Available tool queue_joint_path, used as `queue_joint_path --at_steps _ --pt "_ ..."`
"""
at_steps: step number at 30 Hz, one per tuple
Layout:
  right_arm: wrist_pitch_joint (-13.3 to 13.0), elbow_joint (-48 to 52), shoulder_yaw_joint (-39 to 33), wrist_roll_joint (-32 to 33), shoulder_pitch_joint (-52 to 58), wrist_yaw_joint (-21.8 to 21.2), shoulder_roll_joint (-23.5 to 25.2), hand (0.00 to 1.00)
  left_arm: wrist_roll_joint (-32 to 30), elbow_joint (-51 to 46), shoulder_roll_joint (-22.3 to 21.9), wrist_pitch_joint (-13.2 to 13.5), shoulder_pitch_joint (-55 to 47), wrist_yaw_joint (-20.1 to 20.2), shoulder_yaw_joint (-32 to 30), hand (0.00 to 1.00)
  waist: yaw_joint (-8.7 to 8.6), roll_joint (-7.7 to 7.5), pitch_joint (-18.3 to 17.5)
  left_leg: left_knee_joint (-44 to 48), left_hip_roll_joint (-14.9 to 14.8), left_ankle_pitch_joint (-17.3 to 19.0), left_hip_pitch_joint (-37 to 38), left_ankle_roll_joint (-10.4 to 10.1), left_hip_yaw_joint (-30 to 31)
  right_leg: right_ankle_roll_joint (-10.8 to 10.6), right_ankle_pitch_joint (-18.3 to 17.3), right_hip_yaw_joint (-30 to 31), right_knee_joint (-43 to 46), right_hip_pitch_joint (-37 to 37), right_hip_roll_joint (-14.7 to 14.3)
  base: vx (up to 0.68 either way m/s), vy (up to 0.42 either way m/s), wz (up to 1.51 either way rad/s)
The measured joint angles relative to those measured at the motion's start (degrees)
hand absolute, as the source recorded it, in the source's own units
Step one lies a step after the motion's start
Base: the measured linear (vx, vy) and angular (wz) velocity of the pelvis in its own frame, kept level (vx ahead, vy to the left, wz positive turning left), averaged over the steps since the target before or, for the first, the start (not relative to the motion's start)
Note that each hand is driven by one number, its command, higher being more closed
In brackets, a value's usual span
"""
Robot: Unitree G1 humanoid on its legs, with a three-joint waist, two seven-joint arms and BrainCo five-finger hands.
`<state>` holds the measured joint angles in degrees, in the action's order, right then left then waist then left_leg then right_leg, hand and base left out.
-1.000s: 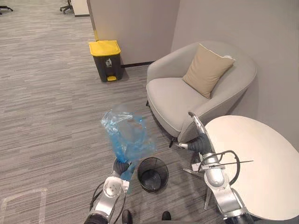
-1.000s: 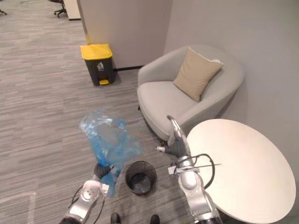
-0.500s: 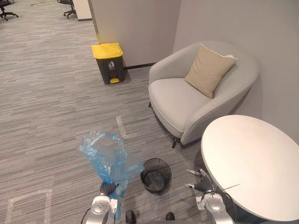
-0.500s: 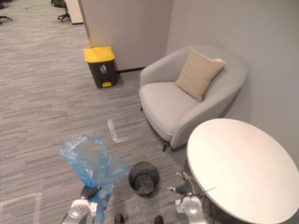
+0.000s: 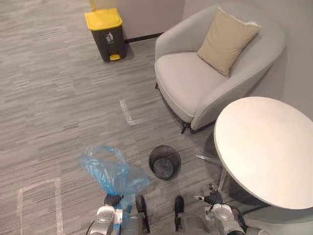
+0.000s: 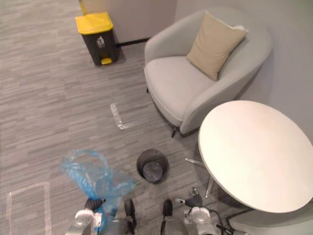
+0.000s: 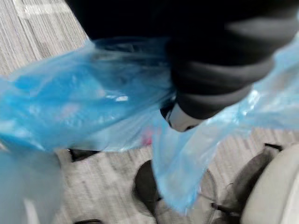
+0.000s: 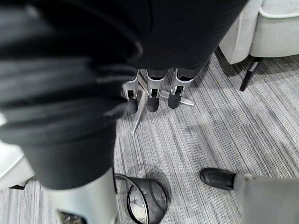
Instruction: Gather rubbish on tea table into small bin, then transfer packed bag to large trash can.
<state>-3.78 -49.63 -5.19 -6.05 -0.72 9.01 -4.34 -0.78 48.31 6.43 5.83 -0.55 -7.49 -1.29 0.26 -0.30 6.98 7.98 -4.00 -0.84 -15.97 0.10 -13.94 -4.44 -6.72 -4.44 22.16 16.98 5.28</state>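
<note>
A crumpled blue plastic bag (image 5: 111, 172) stands up from my left hand (image 5: 113, 199), low in the left eye view and left of the small black mesh bin (image 5: 165, 161). In the left wrist view the bag (image 7: 70, 107) spreads past my left hand (image 7: 205, 74), whose fingers are curled round its neck. My right hand (image 5: 211, 198) hangs low beside the round white tea table (image 5: 266, 147); its fingers (image 8: 150, 91) point down, relaxed and holding nothing. The large dark trash can with a yellow lid (image 5: 104, 27) stands far off by the wall.
A grey armchair (image 5: 205, 78) with a beige cushion (image 5: 227, 34) stands behind the table and the small bin. Tape strips mark the carpet (image 5: 126, 111). Open carpet lies between the bag and the large can.
The camera has tipped downward. Both arms have dropped: the left hand and the bag sit lower and further left, and the right hand has sunk from beside the table.
</note>
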Motion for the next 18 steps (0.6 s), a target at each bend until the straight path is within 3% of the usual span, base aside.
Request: queue_joint_path --at_steps 2,3,4,5,8,10,11,12,14,16,18 --pt "-0.11 1.68 0.61 0.51 0.55 0.21 0.05 0.0 0.04 -2.87 -0.46 0.08 -0.12 -0.02 -0.02 1.0 0.45 -0.33 -0.09 2.76 0.11 0.07 -2.15 0.01 2.58 -1.96 -5.37 0.56 7.14 -1.49 -0.12 -0.03 -0.084 0.65" --pt "-0.17 2.28 1.21 0.58 0.48 0.36 0.12 0.0 0.2 -3.59 -0.6 0.09 -0.27 -0.04 -0.01 1.0 1.28 -0.92 0.21 3.39 0.42 -0.18 -2.9 -0.34 3.02 -1.87 -7.65 0.98 6.53 -3.16 -0.21 -0.1 -0.12 0.42" --pt "-0.23 3.13 1.41 0.67 0.16 0.49 0.25 0.0 0.5 -3.78 -0.6 0.08 -0.25 -0.04 0.0 1.0 1.9 -1.34 0.22 3.43 0.87 -0.68 -3.63 -0.85 3.45 -0.94 -9.27 1.55 3.76 -4.3 -0.31 -0.15 -0.156 0.32" --pt "-0.37 3.85 1.4 1.09 -0.74 0.7 -0.02 0.0 0.92 -3.68 -1.54 -0.01 -0.09 -0.06 0.08 1.0 2.22 -0.42 0.64 3.19 0.52 -1.88 -4.51 -1.32 4.27 1.81 -9.75 1.03 0.52 -5.06 -1.04 -0.17 -0.106 0.34" --pt "-0.41 4.23 1.42 1.5 -0.65 1.18 0.18 0.0 0.96 -3.82 -3.76 0.08 -1.24 -0.04 0.87 1.0 3.21 2.4 0.84 -0.41 -1.38 -4.74 -4.57 -3.15 5.95 3.37 -7.77 -3.17 -1.84 -6.03 -3.19 -0.19 -0.105 0.49" --pt "-0.39 5.39 1.39 1.58 0.74 1.42 0.71 0.0 0.96 -3.85 -4.35 0.06 -1.31 -0.05 1.52 1.0 2.96 3.05 1.14 -2.67 -2.49 -4.71 -4.64 -3.67 4.95 4.32 -6.82 -6.66 -2.75 -6.65 -3.8 -0.17 -0.122 0.82" --pt "-0.32 5.46 1.29 1.58 0.89 1.77 0.96 0.0 0.96 -4.01 -4.45 0.05 -1.16 -0.06 2.35 1.0 2.91 2.85 1.14 -4.27 -2.62 -3.16 -4.65 -5.48 4.14 4.96 -5.7 -8.55 -4.37 -6.71 -3.41 -0.16 -0.066 0.71" --pt "-0.32 5.51 0.99 1.59 0.67 2.06 1.28 0.0 0.96 -4.25 -4.44 0.06 -1.0 -0.1 2.47 1.0 2.92 2.29 1.37 -4.65 -3.02 -3.18 -4.9 -5.56 2.17 5.76 -4.8 -9.52 -5.31 -6.68 -2.89 -0.15 -0.03 0.82" --pt "-0.32 5.92 0.62 1.63 0.88 2.66 1.71 0.0 0.93 -4.38 -4.55 0.03 -0.44 -0.01 3.6 1.0 2.62 1.21 2.04 6.18 -3.94 -2.5 -6.54 -4.56 -1.51 6.53 -4.08 -12.8 -4.98 -6.31 -0.36 -0.1 0.042 0.81" --pt "-0.34 6.01 0.54 1.63 2.11 2.93 1.46 0.0 0.92 -4.68 -4.67 0.05 -0.14 -0.02 4.69 1.0 2.31 0.91 2.13 16.02 -5.9 3.8 -5.49 -2.17 -2.93 6.45 -4.05 -15.77 -4.08 -6.36 1.57 -0.08 0.081 0.82" --pt "-0.32 6.0 0.07 1.64 2.79 2.93 2.05 0.0 0.91 -4.84 -4.53 0.05 0.51 -0.05 4.67 1.0 2.16 1.1 2.1 16.57 -7.53 7.2 -3.16 -3.09 -3.49 5.19 -3.83 -17.42 -3.8 -6.36 2.24 -0.04 0.113 0.63"
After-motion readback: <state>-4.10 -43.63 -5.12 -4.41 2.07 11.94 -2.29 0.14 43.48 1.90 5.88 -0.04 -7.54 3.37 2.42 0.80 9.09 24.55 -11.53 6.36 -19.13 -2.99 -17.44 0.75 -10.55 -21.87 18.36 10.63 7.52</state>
